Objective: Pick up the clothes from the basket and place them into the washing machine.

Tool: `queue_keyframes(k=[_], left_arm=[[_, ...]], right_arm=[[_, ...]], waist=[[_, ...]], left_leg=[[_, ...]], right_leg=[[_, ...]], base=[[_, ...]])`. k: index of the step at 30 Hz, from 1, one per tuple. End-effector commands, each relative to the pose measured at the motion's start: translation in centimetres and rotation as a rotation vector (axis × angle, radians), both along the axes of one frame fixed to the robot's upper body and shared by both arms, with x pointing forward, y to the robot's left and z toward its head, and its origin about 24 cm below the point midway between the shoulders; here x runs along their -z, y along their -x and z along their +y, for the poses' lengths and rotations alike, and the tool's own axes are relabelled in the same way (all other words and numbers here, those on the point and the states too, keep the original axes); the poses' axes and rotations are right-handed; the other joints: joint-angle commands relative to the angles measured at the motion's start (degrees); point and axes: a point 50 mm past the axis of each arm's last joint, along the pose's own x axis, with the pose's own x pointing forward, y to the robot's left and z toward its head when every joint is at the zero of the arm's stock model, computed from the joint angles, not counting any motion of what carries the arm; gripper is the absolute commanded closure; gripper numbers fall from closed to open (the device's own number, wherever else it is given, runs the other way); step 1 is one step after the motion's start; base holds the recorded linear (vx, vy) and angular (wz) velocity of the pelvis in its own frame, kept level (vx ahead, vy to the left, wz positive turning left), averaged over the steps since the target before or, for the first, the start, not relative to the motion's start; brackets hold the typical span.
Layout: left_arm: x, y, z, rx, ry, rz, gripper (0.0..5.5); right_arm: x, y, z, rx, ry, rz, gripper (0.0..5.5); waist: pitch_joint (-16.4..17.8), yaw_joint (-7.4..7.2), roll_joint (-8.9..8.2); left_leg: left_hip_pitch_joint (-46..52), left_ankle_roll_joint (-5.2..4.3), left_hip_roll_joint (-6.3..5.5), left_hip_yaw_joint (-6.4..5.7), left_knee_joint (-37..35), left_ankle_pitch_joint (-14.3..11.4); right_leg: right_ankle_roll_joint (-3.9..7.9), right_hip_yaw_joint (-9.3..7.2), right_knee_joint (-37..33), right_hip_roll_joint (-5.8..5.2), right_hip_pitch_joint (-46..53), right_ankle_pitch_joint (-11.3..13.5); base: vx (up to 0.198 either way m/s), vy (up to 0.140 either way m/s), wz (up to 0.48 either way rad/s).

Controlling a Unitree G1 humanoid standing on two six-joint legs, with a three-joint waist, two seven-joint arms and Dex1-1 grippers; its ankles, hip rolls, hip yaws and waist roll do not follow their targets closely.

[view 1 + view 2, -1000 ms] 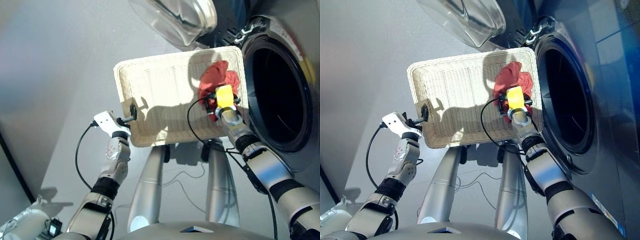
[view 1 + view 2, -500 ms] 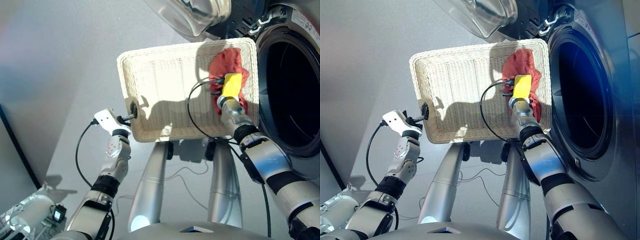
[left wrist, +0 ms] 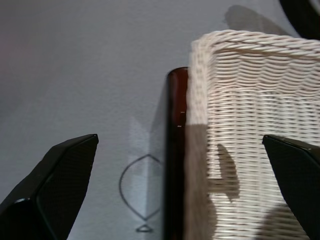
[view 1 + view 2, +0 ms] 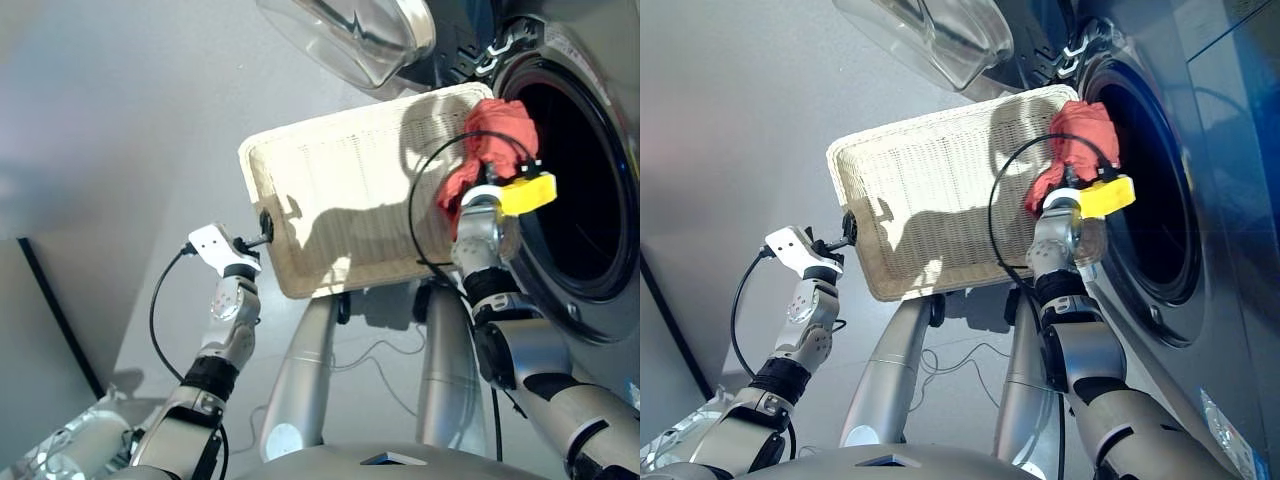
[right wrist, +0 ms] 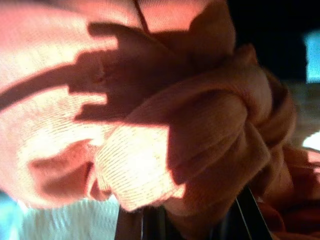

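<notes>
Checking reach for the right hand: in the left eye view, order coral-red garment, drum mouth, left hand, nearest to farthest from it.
1. Crumpled coral-red fabric garment: held in the right hand.
2. Dark round drum mouth of the grey washing machine: just beside it, to the right.
3. Left hand: across the cream-white woven wicker basket, at its left rim.

One garment (image 4: 492, 148), one basket (image 4: 340, 205), one washing machine (image 4: 590, 190).

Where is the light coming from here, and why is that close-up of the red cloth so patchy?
In the eye views, hard light casts arm shadows across the basket, while the washing machine drum stays black. In the right wrist view, the coral-red garment fills the picture, part glaring, part in deep shadow. In the left wrist view, a shadow falls on the basket's weave.
</notes>
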Motion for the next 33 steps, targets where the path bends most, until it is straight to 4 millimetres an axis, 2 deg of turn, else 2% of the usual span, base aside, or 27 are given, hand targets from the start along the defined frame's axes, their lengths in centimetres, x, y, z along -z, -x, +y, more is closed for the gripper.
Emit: queue_keyframes(k=[1,4,6,8,10,11,12,13,14,17,20,21,22,25,26,27,28,29,32,33], left_arm=[[0.1,1.6,2.7,-0.077,-0.050,-0.039,0.00],[0.5,2.1,3.2,-0.076,-0.074,-0.022,0.00],[0.7,2.3,3.5,-0.087,-0.080,-0.015,0.00],[0.9,2.5,3.8,-0.096,-0.084,-0.007,0.00],[0.9,2.6,4.0,-0.102,-0.095,-0.005,0.00],[0.8,2.5,4.0,-0.100,-0.096,-0.007,0.00],[0.9,2.6,4.0,-0.100,-0.096,-0.006,0.00],[0.6,2.4,3.9,-0.099,-0.095,-0.017,0.00],[0.6,2.5,3.8,-0.098,-0.088,-0.018,0.00],[0.6,2.4,3.6,-0.090,-0.084,-0.021,0.00],[0.6,2.4,3.7,-0.087,-0.088,-0.015,0.00],[0.6,2.4,3.8,-0.089,-0.088,-0.014,0.00],[0.8,2.5,4.0,-0.094,-0.085,-0.007,0.00],[1.0,2.7,4.4,-0.098,-0.095,0.008,0.00],[1.1,2.8,4.4,-0.100,-0.095,0.009,0.00],[1.2,2.7,4.5,-0.096,-0.096,0.015,0.00],[1.2,2.7,4.5,-0.096,-0.096,0.015,0.00],[1.5,2.8,4.7,-0.095,-0.090,0.028,0.00],[2.1,2.9,4.7,-0.083,-0.090,0.053,0.00],[2.1,2.9,4.7,-0.083,-0.090,0.053,0.00]], right_arm=[[-11.1,5.1,-9.6,0.473,0.170,-0.336,5.50],[-14.1,7.0,-11.5,0.570,0.256,-0.388,5.50],[-15.0,8.4,-12.6,0.633,0.272,-0.416,5.50],[-15.1,9.3,-13.3,0.690,0.266,-0.417,5.50],[-14.0,9.2,-13.8,0.714,0.295,-0.330,5.50],[-13.3,8.8,-13.7,0.696,0.321,-0.290,4.94],[-13.3,8.8,-13.7,0.694,0.321,-0.288,2.80],[-11.7,7.9,-13.3,0.650,0.361,-0.198,1.04],[-10.6,7.3,-13.0,0.622,0.352,-0.168,0.00],[-7.0,5.3,-11.5,0.493,0.367,-0.033,0.00],[-3.3,3.3,-9.1,0.311,0.448,0.115,0.00],[-3.3,3.2,-9.0,0.309,0.449,0.116,0.00],[-1.1,2.5,-7.3,0.197,0.477,0.169,0.00],[2.0,1.9,-4.8,0.044,0.549,0.264,0.00],[2.0,1.9,-4.8,0.043,0.550,0.265,0.00],[3.1,1.6,-3.5,-0.044,0.588,0.290,0.00],[3.1,1.6,-3.5,-0.045,0.588,0.290,0.00],[4.5,1.4,-2.1,-0.135,0.646,0.332,0.00],[6.2,1.3,0.1,-0.281,0.768,0.380,0.00],[6.2,1.3,0.1,-0.282,0.769,0.380,0.00]], waist=[[-4.27,-1.54,4.04],[-4.53,-1.82,3.87],[-4.74,-2.39,3.60],[-5.07,-2.83,3.35],[-5.34,-3.10,2.79],[-5.33,-3.20,2.56],[-5.39,-3.20,2.53],[-5.27,-3.36,2.20],[-5.16,-3.43,2.13],[-5.04,-3.52,1.73],[-5.00,-3.48,1.31],[-5.03,-3.61,1.34],[-4.89,-3.52,1.11],[-5.00,-3.53,0.34],[-5.02,-3.62,0.34],[-5.02,-3.53,-0.18],[-5.00,-3.58,-0.17],[-5.05,-3.39,-0.75],[-5.16,-3.22,-1.72],[-5.10,-3.30,-1.68]], left_leg=[[-1.04,3.20,-1.90,1.80,-2.36,-0.07],[-1.07,3.14,-1.63,1.79,-2.17,-0.12],[-1.09,3.11,-1.49,1.75,-1.98,-0.25],[-1.11,3.14,-1.35,1.70,-1.84,-0.40],[-1.02,3.18,-1.19,1.65,-1.69,-0.54],[-1.01,3.22,-1.08,1.62,-1.55,-0.64],[-0.99,3.22,-1.06,1.63,-1.52,-0.67],[-1.05,3.15,-0.90,1.66,-1.47,-0.72],[-1.13,3.16,-0.84,1.63,-1.39,-0.75],[-1.46,3.10,-0.51,1.55,-1.05,-0.71],[-1.80,2.92,-0.27,1.57,-0.76,-0.48],[-1.81,2.91,-0.27,1.54,-0.76,-0.47],[-1.68,2.84,-0.13,1.59,-0.89,-0.28],[-1.39,2.79,-0.13,1.35,-1.10,-0.01],[-1.36,2.78,-0.15,1.33,-1.14,0.01],[-1.26,2.71,-0.11,1.17,-1.21,0.24],[-1.21,2.70,-0.12,1.14,-1.25,0.26],[-0.93,2.63,-0.12,0.99,-1.57,0.57],[0.13,2.46,-0.14,0.61,-2.58,1.24],[0.22,2.46,-0.17,0.58,-2.64,1.27]], right_leg=[[1.44,-0.60,-1.55,1.85,1.67,-3.08],[1.50,-0.51,-1.19,1.81,1.52,-2.94],[1.52,-0.51,-0.92,1.93,1.61,-2.93],[1.49,-0.56,-0.95,2.11,1.75,-2.98],[1.38,-0.74,-0.99,2.26,2.03,-3.06],[1.35,-0.80,-1.03,2.33,2.11,-3.00],[1.34,-0.80,-1.05,2.36,2.15,-3.00],[1.24,-0.86,-1.28,2.45,2.28,-2.90],[1.18,-0.87,-1.40,2.53,2.34,-2.86],[0.95,-1.15,-1.66,2.58,2.51,-2.80],[0.68,-1.61,-1.98,2.53,2.69,-2.61],[0.67,-1.64,-2.03,2.53,2.71,-2.59],[0.55,-1.91,-2.08,2.47,2.86,-2.47],[0.42,-2.36,-2.49,2.33,3.43,-2.24],[0.42,-2.38,-2.51,2.32,3.46,-2.24],[0.37,-2.62,-2.85,2.20,3.96,-2.12],[0.36,-2.65,-2.88,2.19,4.02,-2.12],[0.41,-3.00,-3.31,1.99,4.58,-1.84],[0.41,-3.62,-4.00,1.73,5.90,-1.70],[0.40,-3.65,-4.03,1.71,5.99,-1.70]], base=[[0.000,0.000,0.000],[0.000,0.000,0.000],[0.000,0.000,0.000],[0.000,0.000,0.000],[0.000,0.000,0.000],[0.000,0.000,0.000],[0.000,0.000,0.000],[0.000,0.000,0.000],[0.000,0.000,0.000],[0.000,0.000,0.000],[0.000,0.000,0.000],[0.000,0.000,0.000],[0.000,0.000,0.000],[0.000,0.000,0.000],[0.000,0.000,0.000],[0.000,0.000,0.000],[0.000,0.000,0.000],[0.000,0.000,0.000],[0.000,0.000,0.000],[0.000,0.000,0.000]])
